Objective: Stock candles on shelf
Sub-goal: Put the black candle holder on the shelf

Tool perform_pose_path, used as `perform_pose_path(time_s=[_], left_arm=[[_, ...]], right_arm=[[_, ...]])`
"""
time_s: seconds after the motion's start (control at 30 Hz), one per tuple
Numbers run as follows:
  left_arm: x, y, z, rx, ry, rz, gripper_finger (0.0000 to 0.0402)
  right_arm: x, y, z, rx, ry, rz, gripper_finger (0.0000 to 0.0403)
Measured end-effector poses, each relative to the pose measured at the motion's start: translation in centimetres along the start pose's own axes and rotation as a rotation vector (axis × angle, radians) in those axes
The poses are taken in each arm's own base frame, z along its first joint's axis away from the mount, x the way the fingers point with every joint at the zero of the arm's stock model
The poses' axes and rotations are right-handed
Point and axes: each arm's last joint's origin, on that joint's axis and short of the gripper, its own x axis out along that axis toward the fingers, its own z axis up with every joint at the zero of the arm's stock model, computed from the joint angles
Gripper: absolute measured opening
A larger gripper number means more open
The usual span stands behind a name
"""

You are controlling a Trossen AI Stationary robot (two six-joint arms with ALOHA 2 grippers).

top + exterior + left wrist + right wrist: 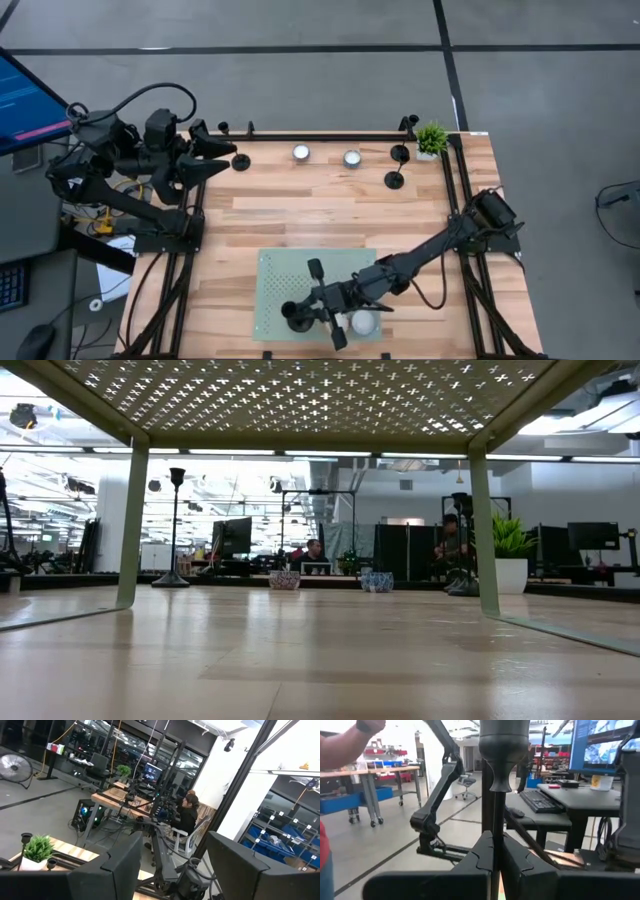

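- Right claw (493,855): mine, closed on the thin stem of a black candlestick (502,750). The stem stands upright between my fingers; its round foot seems to rest on the shelf, though my arm hides the contact.
- Shelf (275,275): pale green perforated panel on legs at the near edge of the worktop (300,215), long axis running left to right.
- Candle, one (363,323): white tealight, flat on the shelf's near right part, just beside my right claw.
- Candles, two (301,153) (351,157): side by side at the worktop's far edge, well apart from the shelf.
- Left claw (228,160): fingers apart, empty, at the far left corner, pointing along the far edge.
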Motion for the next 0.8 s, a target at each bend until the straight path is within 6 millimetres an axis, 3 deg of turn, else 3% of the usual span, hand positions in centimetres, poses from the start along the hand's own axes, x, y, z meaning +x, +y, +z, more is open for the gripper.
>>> perform_pose_path(time_s=[0.8], left_arm=[[0.0, 0.0, 0.01, 0.005, 0.0, -0.001, 0.0222]], right_arm=[[0.15, 0.33, -0.32, -0.02, -0.013, 0.013, 0.0001]])
